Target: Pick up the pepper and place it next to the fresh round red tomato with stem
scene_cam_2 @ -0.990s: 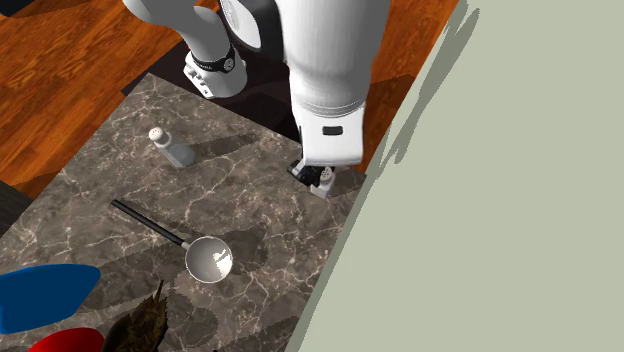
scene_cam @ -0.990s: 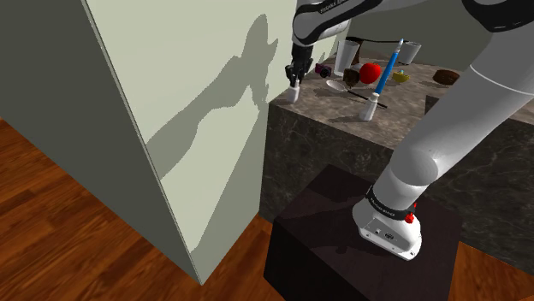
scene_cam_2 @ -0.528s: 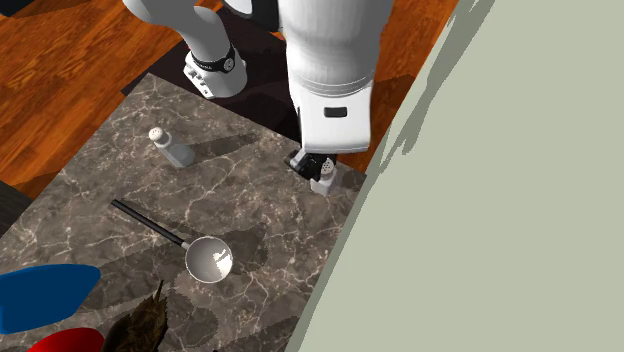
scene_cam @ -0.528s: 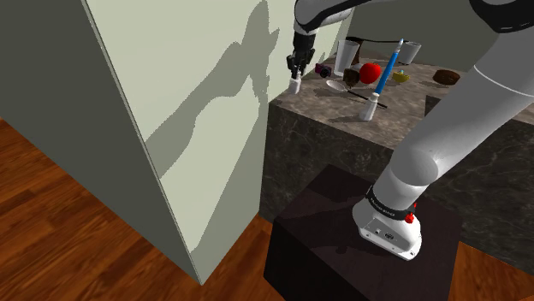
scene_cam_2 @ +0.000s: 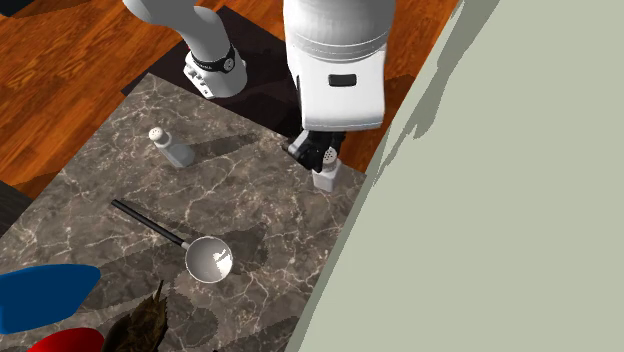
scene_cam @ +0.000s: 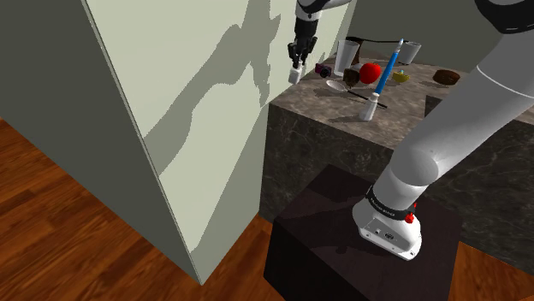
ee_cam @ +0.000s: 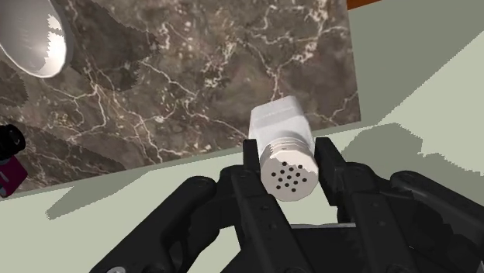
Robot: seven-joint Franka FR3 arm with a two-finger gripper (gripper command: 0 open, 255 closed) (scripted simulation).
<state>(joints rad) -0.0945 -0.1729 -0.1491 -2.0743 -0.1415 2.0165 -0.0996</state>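
The gripper (ee_cam: 287, 153) clasped the pepper shaker (ee_cam: 279, 120) just under its cap — seemingly a shallow hold; it could slip, or clip the wall (scene_cam_2: 480, 200), toward the tomato (scene_cam: 370, 73).

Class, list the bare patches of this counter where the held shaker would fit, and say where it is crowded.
Bare counter lies between the standing shaker, the ladle and the held shaker; another strip runs from the ladle's bowl to the wall. Around the tomato it is crowded: brush and cup stand close.
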